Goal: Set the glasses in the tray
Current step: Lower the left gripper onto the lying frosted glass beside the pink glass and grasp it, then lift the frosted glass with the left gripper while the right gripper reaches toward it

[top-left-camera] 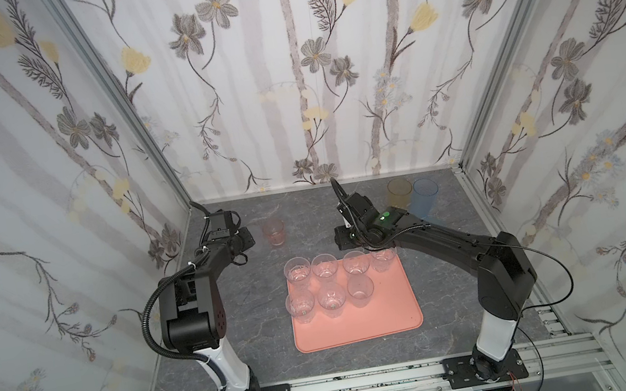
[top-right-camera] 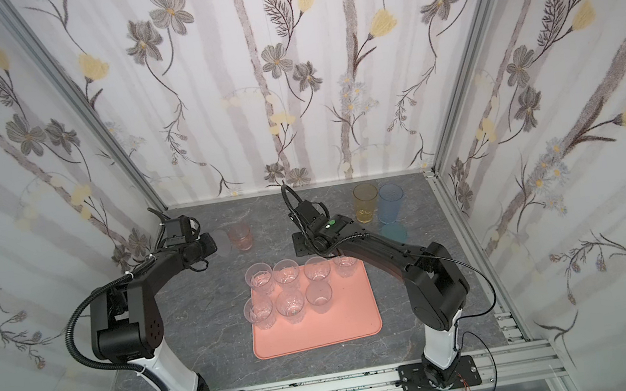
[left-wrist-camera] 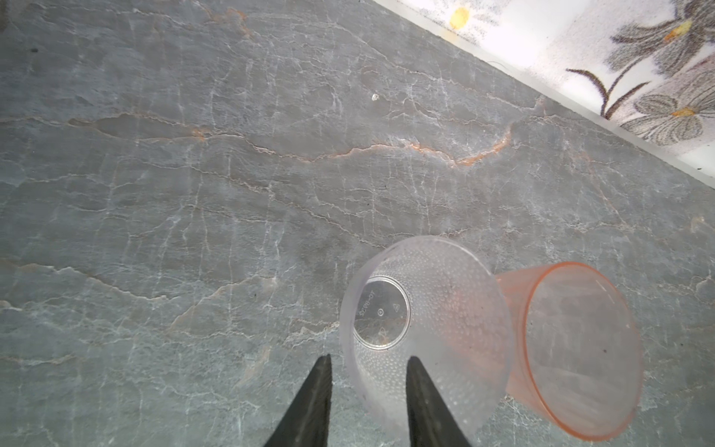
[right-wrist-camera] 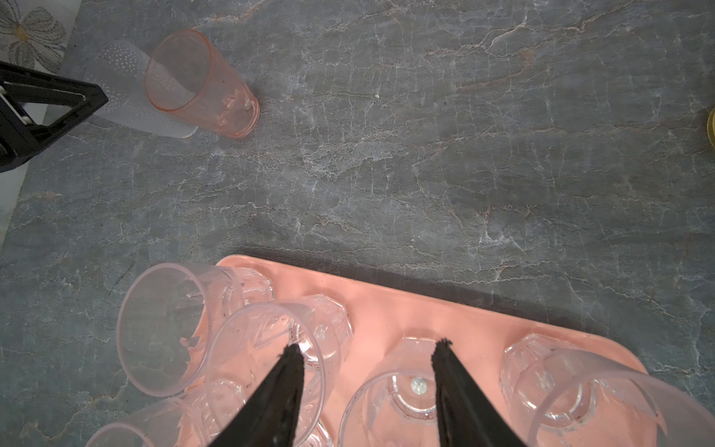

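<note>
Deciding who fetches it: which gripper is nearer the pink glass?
Left. The left gripper is just beside the pink glass, at the frosted cup next to it. The right gripper is over the clear glasses on the tray, farther off.

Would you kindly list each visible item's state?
Clear glasses: seven upright in tray.
Pink glass: upright on table.
Frosted glass: beside pink glass.
Amber glass: upright on table.
Blue glass: upright on table.
Left gripper: open, astride frosted glass's wall.
Right gripper: open above tray.
</note>
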Motion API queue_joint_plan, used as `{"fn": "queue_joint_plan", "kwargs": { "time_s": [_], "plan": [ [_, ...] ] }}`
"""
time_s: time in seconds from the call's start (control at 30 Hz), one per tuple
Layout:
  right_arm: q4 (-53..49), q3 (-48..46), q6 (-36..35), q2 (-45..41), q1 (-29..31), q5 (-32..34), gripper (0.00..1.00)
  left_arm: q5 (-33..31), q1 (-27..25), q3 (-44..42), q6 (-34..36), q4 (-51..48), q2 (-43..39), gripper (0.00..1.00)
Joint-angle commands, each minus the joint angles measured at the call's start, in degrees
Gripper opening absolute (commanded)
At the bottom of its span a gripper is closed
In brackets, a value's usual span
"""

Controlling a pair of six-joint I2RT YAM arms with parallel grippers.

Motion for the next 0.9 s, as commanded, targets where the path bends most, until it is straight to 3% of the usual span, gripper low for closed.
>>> {"fn": "queue_joint_plan", "kwargs": {
  "time_s": [0.0, 0.87],
  "plan": [
    [2.85, 0.15, 0.66, 0.25, 0.03, -0.65, 0.55, -0.95, 0.07, 0.4, 0.44, 0.58, 0.92, 0.3],
    [3.3, -0.3, 1.07, -0.22, 0.3, -1.52, 0.54, -1.56, 0.05, -0.99, 0.3, 0.4, -0.82, 0.03]
  ]
}}
